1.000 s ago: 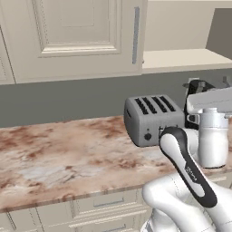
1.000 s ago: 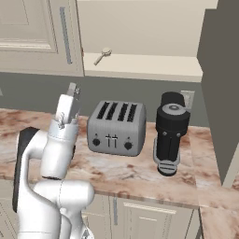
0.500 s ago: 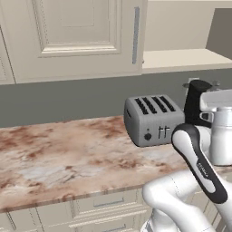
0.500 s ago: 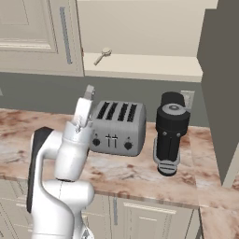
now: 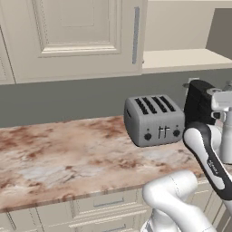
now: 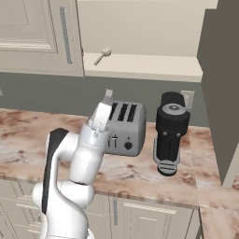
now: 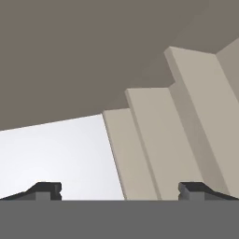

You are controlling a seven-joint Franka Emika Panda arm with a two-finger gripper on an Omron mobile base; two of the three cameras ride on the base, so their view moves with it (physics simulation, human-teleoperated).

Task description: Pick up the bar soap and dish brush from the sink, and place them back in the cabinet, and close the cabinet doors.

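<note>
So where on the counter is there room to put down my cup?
The biggest bare patch is the marble counter left of the toaster, running from the grey wall to the front edge. A smaller strip lies in front of the toaster. It gets crowded on the right, where the toaster and the black coffee machine stand close together, with the robot's arm in front.

The arm has swung steadily toward the right of the scene over the last second; in the left base view its dark-banded forearm, once in front of the toaster (image 5: 154,120), now stands clear to the right of it, before the black coffee machine (image 5: 199,103); in the right base view the gripper (image 6: 107,97) has moved from well left of the toaster to just before its near left corner, pointing up; its jaws stand wide as before.
</note>
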